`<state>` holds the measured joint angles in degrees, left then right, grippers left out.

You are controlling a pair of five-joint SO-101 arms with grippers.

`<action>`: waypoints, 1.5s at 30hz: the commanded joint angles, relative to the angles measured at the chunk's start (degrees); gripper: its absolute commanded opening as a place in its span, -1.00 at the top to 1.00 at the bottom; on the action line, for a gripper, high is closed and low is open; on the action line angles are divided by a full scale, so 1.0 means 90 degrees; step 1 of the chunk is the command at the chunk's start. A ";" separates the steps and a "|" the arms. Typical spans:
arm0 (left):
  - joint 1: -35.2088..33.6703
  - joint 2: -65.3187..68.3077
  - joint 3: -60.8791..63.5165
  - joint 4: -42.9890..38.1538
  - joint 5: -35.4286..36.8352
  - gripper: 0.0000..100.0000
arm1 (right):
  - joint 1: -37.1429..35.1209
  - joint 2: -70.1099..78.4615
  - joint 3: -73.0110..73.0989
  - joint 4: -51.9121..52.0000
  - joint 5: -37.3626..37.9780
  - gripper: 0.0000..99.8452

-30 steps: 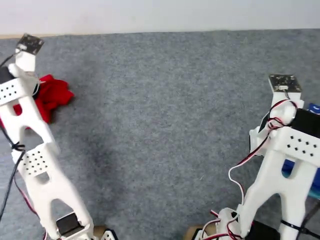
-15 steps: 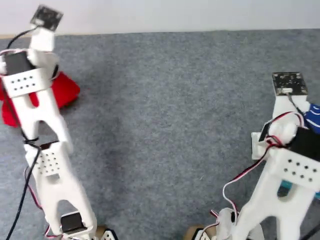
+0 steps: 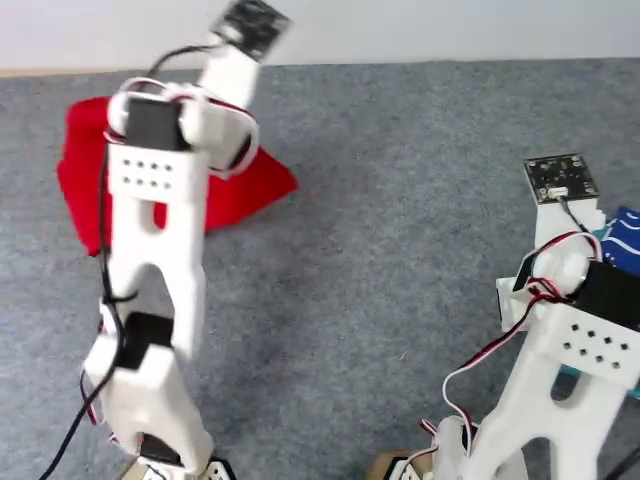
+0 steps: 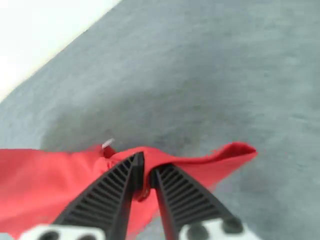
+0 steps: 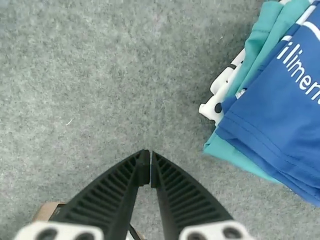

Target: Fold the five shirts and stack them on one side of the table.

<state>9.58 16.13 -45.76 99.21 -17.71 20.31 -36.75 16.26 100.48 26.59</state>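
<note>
A red shirt [image 3: 85,170] lies spread at the table's far left, partly under the left arm. In the left wrist view my left gripper [image 4: 145,167] is shut on a fold of the red shirt [image 4: 45,180], holding it above the grey cloth. My right gripper [image 5: 146,167] is shut with nothing in it, above bare table. Beside it lies a stack of folded shirts [image 5: 280,100], blue on top and teal beneath. A blue edge of that stack [image 3: 625,235] shows at the right edge of the high view behind the right arm.
The table [image 3: 400,200] is covered in grey fabric. A pale wall runs along its far edge. The middle stretch between the two arms is bare grey cloth.
The left arm has swung right and away from the table's left edge, dragging the red shirt with it; the shirt has spread out wider. The right arm shifted slightly.
</note>
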 commanded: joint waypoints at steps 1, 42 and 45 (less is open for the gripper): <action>0.0840 -0.1074 0.0630 0.0137 0.0059 1.00 | -0.0044 -0.0151 -0.0020 0.0249 0.0068 0.98; -0.0908 -0.3575 0.7018 -0.1993 -0.1436 0.99 | -0.0063 -0.0210 0.0430 0.0259 0.0039 0.98; -0.0918 -0.3585 0.7145 -0.2042 -0.1416 0.87 | -0.0054 -0.0210 0.0430 0.0259 0.0039 0.98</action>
<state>1.85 -13.93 18.33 82.68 -30.20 20.22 -36.75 20.57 100.48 26.59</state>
